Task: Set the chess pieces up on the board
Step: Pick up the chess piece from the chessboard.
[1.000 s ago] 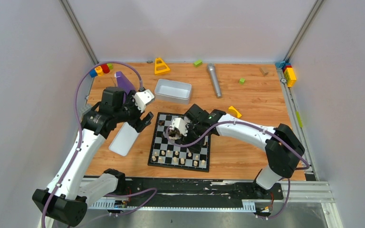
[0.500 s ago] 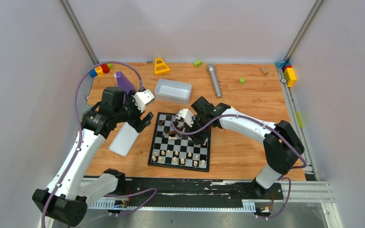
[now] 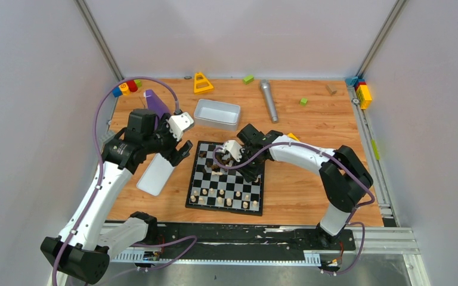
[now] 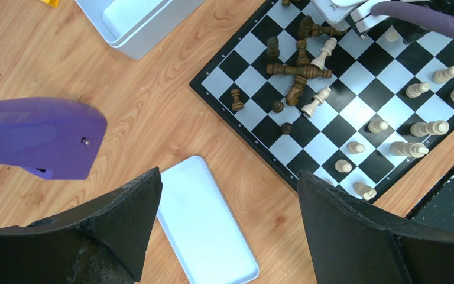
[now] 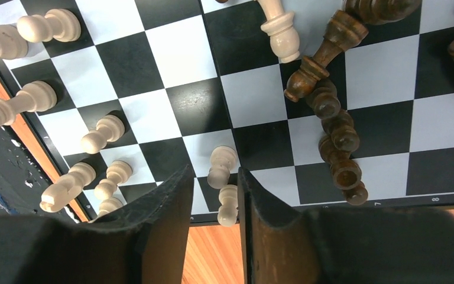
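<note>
The board (image 3: 198,188) lies at the table's middle. Pale chess pieces (image 3: 226,200) stand in its two near rows. A heap of fallen dark pieces (image 4: 298,71) with two pale ones lies at its far left. My right gripper (image 3: 251,173) hangs low over the board's right edge. In the right wrist view its jaws (image 5: 216,177) are narrow but open. A standing pale pawn (image 5: 227,205) sits between them against the right finger, with a gap to the left one. My left gripper (image 4: 227,177) hovers wide open and empty, left of the board (image 4: 354,112).
A white lid (image 3: 155,176) lies left of the board and a white tray (image 3: 217,113) behind it. A purple object (image 3: 154,101), a grey cylinder (image 3: 268,100), a yellow triangle (image 3: 202,83) and small coloured blocks (image 3: 295,140) sit further back.
My right gripper has shifted a little over the board's right side, and its jaws have narrowed around a pale pawn. The left arm has not moved.
</note>
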Action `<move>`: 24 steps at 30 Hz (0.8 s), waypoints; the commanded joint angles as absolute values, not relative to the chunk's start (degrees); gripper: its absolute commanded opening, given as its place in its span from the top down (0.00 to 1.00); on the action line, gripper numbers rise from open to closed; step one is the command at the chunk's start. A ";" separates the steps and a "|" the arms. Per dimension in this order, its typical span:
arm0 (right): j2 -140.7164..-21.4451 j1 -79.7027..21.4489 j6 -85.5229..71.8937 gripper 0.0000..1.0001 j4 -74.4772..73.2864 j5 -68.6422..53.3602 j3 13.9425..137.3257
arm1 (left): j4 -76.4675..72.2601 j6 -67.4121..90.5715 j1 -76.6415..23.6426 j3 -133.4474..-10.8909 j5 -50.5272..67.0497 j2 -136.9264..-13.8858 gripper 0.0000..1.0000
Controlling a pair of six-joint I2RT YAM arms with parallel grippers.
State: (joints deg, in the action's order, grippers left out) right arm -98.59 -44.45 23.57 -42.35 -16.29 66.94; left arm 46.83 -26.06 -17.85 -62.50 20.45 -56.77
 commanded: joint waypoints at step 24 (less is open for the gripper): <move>-99.39 -48.34 22.61 0.98 -41.53 -21.01 72.67 | 41.92 -23.07 -17.22 -62.28 16.43 -55.37 0.08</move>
State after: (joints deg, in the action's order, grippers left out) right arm -100.38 -46.11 23.53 -42.48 -19.07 69.23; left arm 45.84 -25.43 -17.82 -62.48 18.55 -56.64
